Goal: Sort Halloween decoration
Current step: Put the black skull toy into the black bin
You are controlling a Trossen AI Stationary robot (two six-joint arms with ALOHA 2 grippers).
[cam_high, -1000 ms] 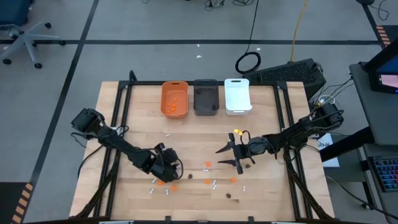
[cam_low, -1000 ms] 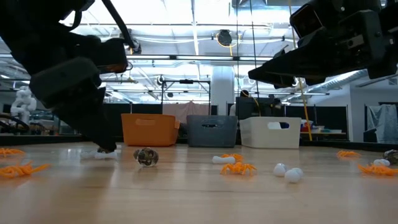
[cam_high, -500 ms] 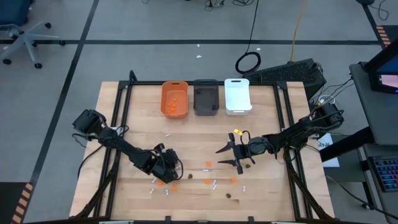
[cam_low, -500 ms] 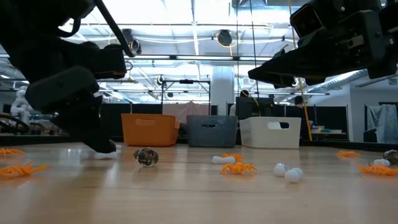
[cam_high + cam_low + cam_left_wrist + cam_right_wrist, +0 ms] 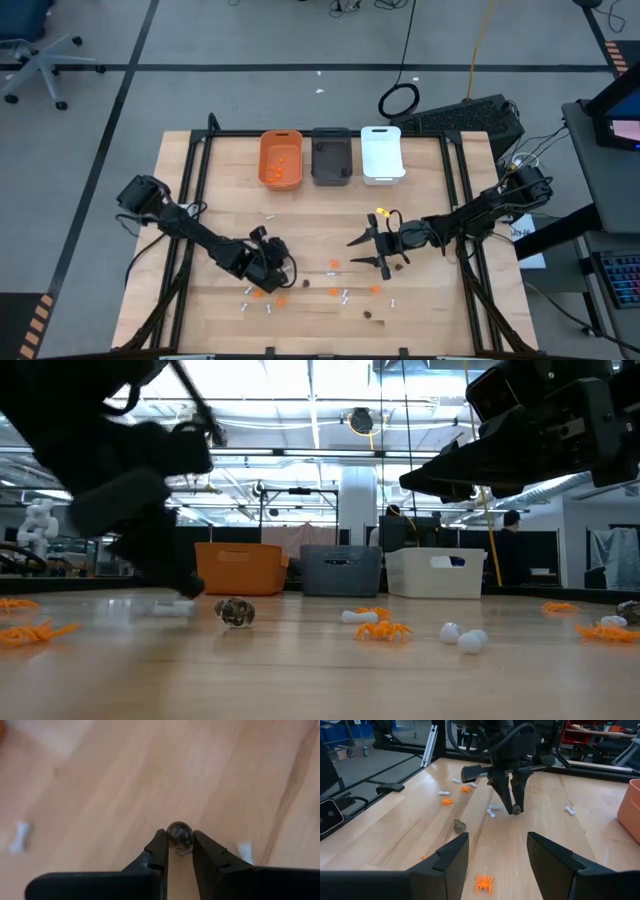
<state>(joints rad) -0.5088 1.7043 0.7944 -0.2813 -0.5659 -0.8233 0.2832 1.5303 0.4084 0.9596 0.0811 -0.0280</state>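
Note:
Halloween decoration pieces lie scattered on the near half of the wooden table: orange blobs [image 5: 333,263], white sticks [image 5: 345,296] and dark lumps [image 5: 368,314]. My left gripper [image 5: 283,271] is low over the table left of centre, shut on one small dark round lump [image 5: 180,835]; the right wrist view shows the same lump [image 5: 516,810]. My right gripper [image 5: 368,251] hovers open right of centre, above the table, with nothing between its fingers [image 5: 451,862]. My left gripper pinches the dark lump's two sides [image 5: 172,837] between its two fingertips. The fingers slant down from above, coming from the table's left. The lump sits at the very fingertips, close to the tabletop; whether it still rests on the wood I cannot tell.
Three bins stand in a row at the far edge: orange [image 5: 281,158], dark grey [image 5: 331,155], white [image 5: 381,152]. Another dark lump [image 5: 235,612] and a white stick [image 5: 170,607] lie close to the left gripper. A black frame [image 5: 190,160] borders the table.
My left gripper has shut its fingers on the dark lump while staying over the same spot, and its wrist has turned a little. The pieces on the table lie where they did.

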